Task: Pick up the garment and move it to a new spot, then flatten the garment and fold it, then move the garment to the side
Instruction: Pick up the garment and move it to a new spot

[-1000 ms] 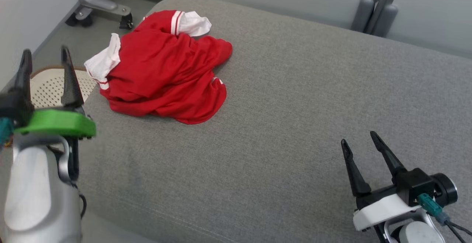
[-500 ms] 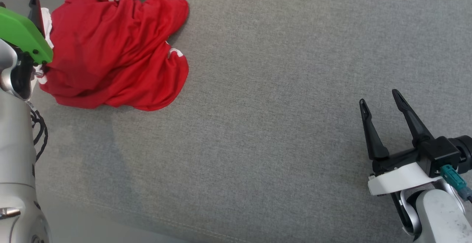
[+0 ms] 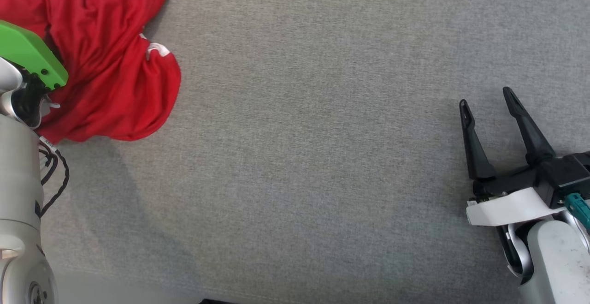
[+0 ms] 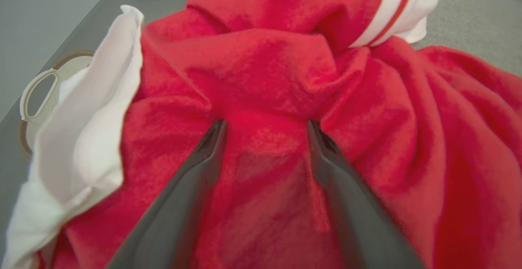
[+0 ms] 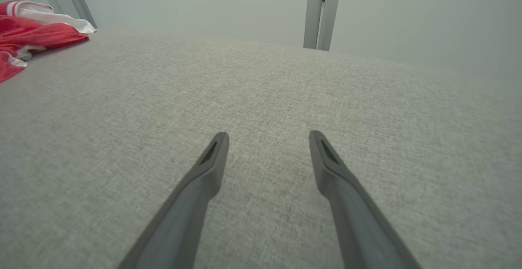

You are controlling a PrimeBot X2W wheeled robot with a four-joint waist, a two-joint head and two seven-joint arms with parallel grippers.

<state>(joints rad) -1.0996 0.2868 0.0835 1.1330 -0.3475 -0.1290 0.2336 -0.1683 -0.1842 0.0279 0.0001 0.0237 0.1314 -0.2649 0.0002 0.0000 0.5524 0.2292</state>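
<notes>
— Where's the garment (image 3: 110,64)?
— Crumpled at the far left of the grey cushion (image 3: 322,156), red with white trim. A pale basket (image 4: 38,93) sits beyond it.
— And the left gripper (image 4: 265,127)?
— Fingers spread, tips right at the red folds, nothing clamped.
— The right gripper (image 3: 486,98)?
— Spread wide too, empty, over bare cushion, well apart from the cloth.

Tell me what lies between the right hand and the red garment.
Nothing but bare grey cushion: in the head view it stretches unbroken from the right hand to the garment.
</notes>
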